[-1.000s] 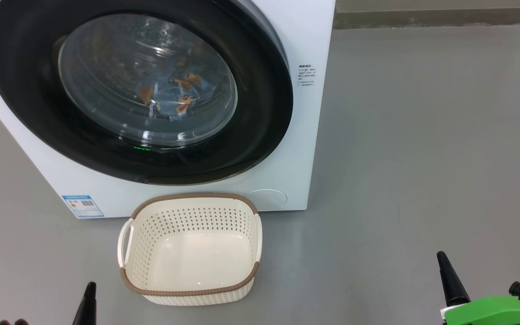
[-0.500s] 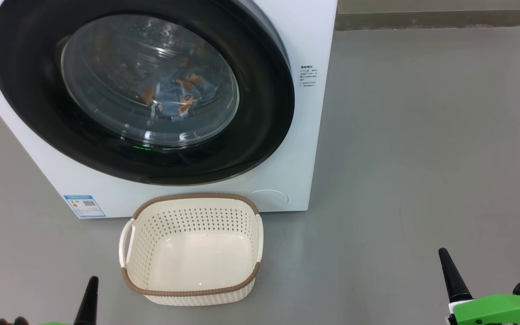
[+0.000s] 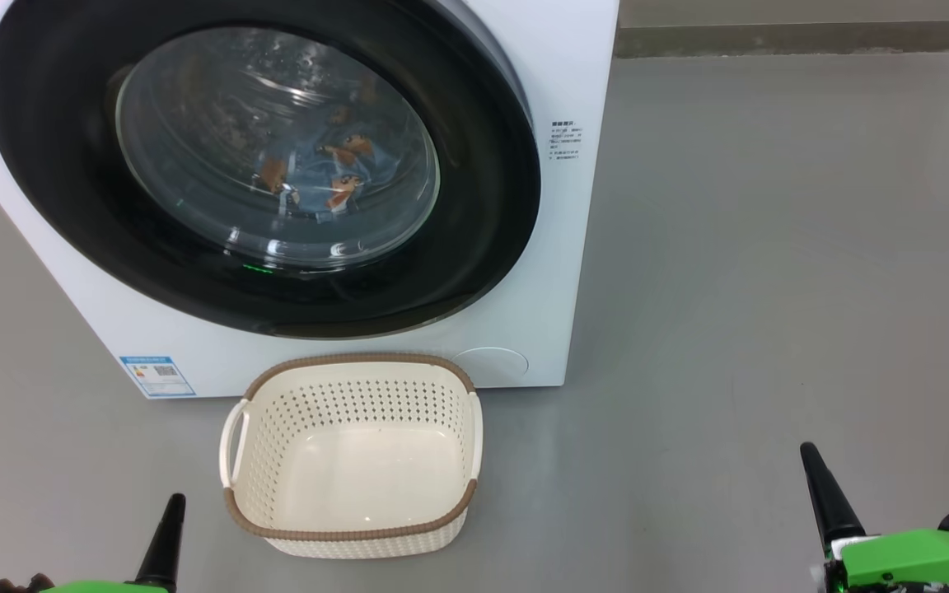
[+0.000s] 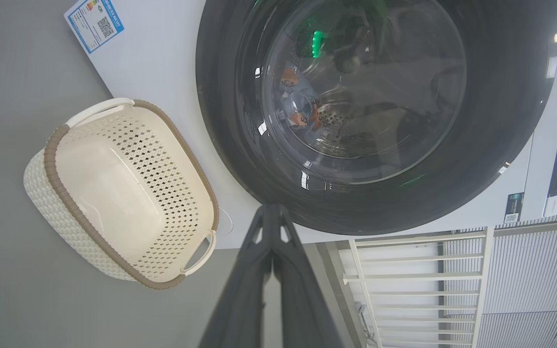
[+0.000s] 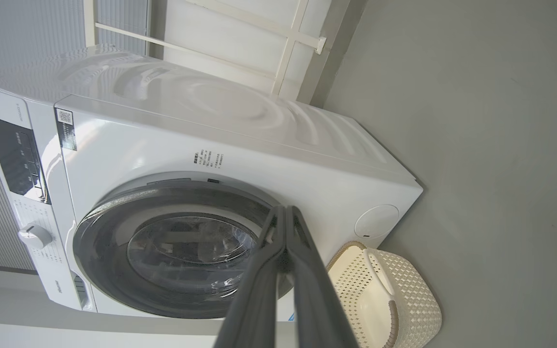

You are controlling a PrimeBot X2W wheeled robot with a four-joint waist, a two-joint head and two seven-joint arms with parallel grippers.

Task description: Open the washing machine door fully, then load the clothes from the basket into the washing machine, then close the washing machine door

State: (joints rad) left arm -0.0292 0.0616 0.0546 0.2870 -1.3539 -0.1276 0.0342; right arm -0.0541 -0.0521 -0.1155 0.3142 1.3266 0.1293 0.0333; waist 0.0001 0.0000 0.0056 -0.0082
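Note:
The washing machine (image 3: 549,272) is a white front-loader, and its glossy black washing machine door (image 3: 474,247) lies shut against the front. Through the glass bowl I see the clothes (image 3: 334,177), light blue with orange-brown faces, inside the drum. On the floor just before the machine stands the cream basket (image 3: 351,366) with nothing in it. My left gripper (image 3: 170,527) is shut at the lower left, beside the basket. Far off at the lower right, my right gripper (image 3: 825,494) is shut too. In the wrist views the left gripper (image 4: 271,212) and right gripper (image 5: 284,212) hold nothing.
A blue label sticker (image 3: 157,376) and a round cover (image 3: 491,362) sit low on the machine's front. Grey floor (image 3: 771,288) spreads wide to the right. The control panel (image 5: 15,159) and a white railing (image 4: 404,280) lie beyond.
Both gripper tips have risen a little in the head view. The whole picture has drifted slightly, so the camera moved. Door, clothes and basket stay as they were.

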